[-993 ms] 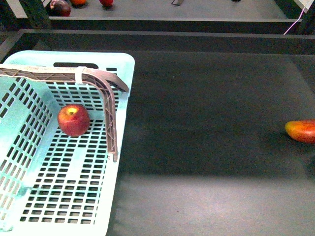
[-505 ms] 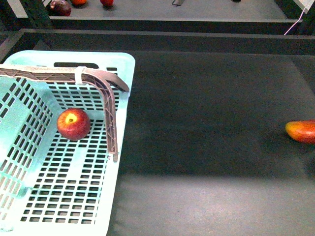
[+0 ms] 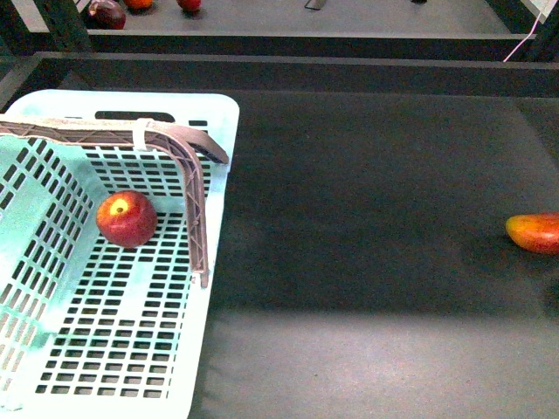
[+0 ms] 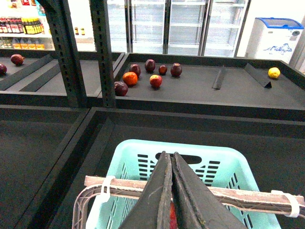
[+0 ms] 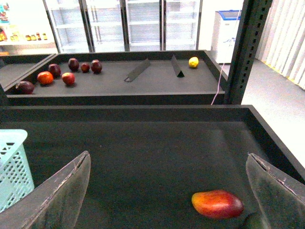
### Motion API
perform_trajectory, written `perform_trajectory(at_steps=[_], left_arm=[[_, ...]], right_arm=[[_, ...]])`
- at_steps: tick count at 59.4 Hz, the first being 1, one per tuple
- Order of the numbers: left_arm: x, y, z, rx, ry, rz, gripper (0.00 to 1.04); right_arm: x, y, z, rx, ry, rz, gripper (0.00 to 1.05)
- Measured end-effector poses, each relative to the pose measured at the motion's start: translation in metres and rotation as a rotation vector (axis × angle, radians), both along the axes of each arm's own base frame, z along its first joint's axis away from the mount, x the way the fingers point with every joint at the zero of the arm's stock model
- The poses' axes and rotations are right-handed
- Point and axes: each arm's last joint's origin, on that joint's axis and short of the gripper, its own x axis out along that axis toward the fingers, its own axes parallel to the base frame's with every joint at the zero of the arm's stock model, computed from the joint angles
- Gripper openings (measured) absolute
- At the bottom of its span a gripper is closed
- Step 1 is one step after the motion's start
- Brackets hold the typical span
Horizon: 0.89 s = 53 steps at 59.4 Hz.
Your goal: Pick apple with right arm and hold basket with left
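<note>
The left gripper point(image 4: 172, 191), two dark fingers pressed together, sits over the light aqua slotted plastic basket point(image 3: 218, 131), whose brownish-grey lattice handle lies across it. The right gripper point(image 5: 171, 191) is spread wide above the dark table point(image 3: 376, 218). The round red apple point(image 3: 127, 219) lies on the basket floor. An elongated red-orange fruit point(image 5: 217, 203) lies well apart.
</note>
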Motion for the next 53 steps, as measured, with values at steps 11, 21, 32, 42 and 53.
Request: perform_trajectory(at_steps=[11,21,32,42,53], left_arm=[[-0.009,0.012,-0.006,0.004,0.002,0.009,0.03],[-0.016,0.012,-0.009,0.005,0.0,0.001,0.03],[-0.021,0.012,-0.014,0.005,-0.013,0.0,0.03],[-0.027,0.012,-0.013,0.005,-0.021,0.0,0.03],[-0.032,0.012,-0.013,0.005,-0.021,0.0,0.03]], right_arm=[[0.0,0.0,0.0,0.0,0.0,0.0,0.96],[0.0,0.0,0.0,0.0,0.0,0.0,0.96],[0.0,0.0,0.0,0.0,0.0,0.0,0.96],[0.0,0.0,0.0,0.0,0.0,0.0,0.96],[0.0,0.0,0.0,0.0,0.0,0.0,0.96]])
